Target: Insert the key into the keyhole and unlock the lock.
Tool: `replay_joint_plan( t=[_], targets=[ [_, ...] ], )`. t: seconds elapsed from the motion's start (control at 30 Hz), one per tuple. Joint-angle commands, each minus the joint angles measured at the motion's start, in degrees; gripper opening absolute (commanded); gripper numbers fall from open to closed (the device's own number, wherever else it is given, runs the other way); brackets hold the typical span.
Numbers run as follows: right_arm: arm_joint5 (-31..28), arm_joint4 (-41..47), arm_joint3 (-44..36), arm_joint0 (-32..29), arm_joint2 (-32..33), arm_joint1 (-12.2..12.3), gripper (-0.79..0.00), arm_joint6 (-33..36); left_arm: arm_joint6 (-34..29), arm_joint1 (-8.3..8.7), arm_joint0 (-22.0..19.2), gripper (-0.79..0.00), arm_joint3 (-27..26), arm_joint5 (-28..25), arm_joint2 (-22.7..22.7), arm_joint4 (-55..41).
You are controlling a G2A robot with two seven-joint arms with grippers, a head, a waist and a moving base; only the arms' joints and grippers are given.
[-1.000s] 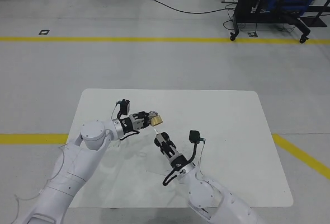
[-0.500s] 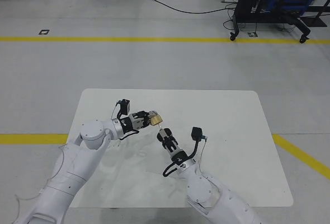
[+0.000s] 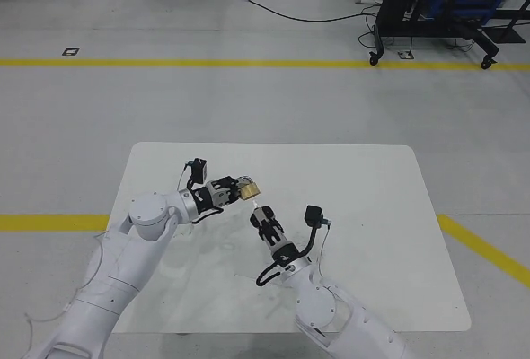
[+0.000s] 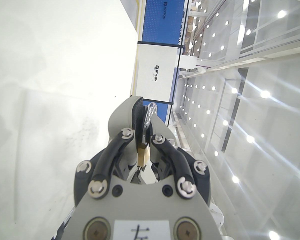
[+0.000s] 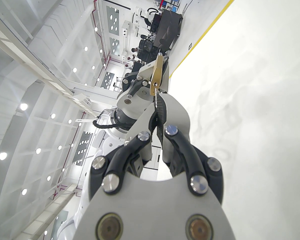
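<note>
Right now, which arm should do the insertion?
Right. The right gripper is shut on the key, whose tip sits at the lock's keyhole face, roughly lined up. The left gripper is shut on the lock, so it should probably just hold.

Bright overhead light washed out the white counter (image 3: pixel 373 197); ceiling lamps (image 4: pixel 265 94) flared into streaks; wrist views bowed at the edges.

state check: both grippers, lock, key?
left gripper: shut on lock.
right gripper: shut on key.
lock: clamped between the left gripper's fingers; locked or unlocked cannot be told.
key: tip up against the lock's brass face; inserted or not cannot be told.
</note>
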Motion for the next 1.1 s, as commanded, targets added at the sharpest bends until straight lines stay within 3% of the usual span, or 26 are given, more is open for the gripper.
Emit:
replay_joint_plan(
  t=[0.0, 1.07],
  targets=[
    [0.12, -0.19, 0.15, 0.04, 0.10, -0.22, -0.785, 0.27, -0.77, -0.01, -0.07, -0.785, 0.01, -0.26, 0.07, 0.34],
    [-0.69, -1.43, 1.40, -1.79, 3.59, -3.29, -0.785, 0.26, -1.44, -0.54, 0.04, -0.785, 0.18, 0.00, -0.37, 1.54]
  ],
)
